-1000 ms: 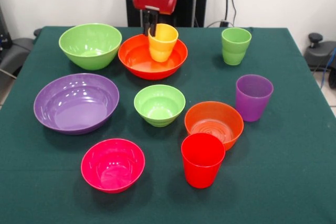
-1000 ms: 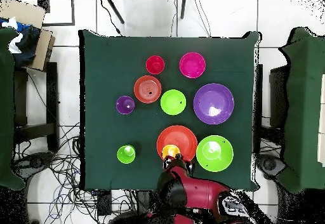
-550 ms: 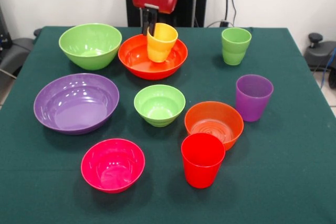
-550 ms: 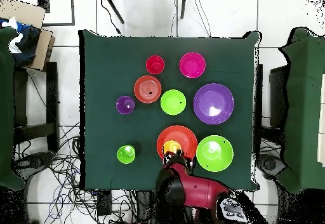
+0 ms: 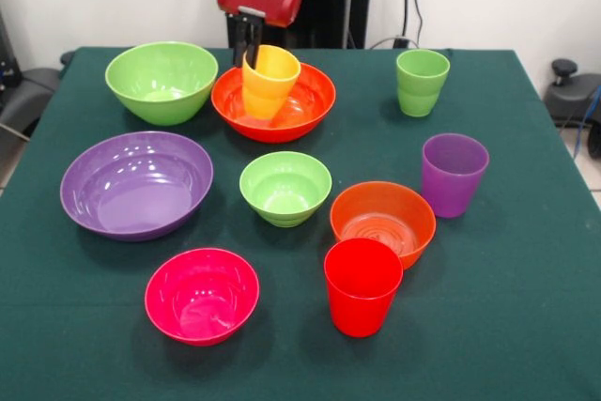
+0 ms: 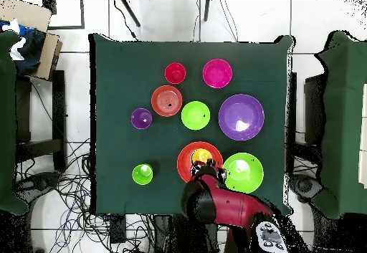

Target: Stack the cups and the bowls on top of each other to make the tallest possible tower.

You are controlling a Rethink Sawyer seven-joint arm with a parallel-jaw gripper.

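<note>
Carefully now: yellow cup tilted in the orange bowl

Clearly we are mid-carry with the glossy yellow plastic tumbler (image 5: 269, 81), which leans over the large orange plastic bowl (image 5: 291, 112) near the far edge of the green-clothed table (image 5: 526, 260). We judge its base sits low in the bowl, perhaps touching. To do this step well we would bring the cup upright before moving it on, and lift its base clear of the orange rim so that the bowl is not dragged. We should keep it away from the large lime green bowl (image 5: 161, 80) just beside.

The black claw (image 5: 247, 44) is clenched on the yellow tumbler: its fingers pinch the cup's wall at the far rim, it seems one inside and one outside, with little gap between them. It touches nothing else that we can see
</note>
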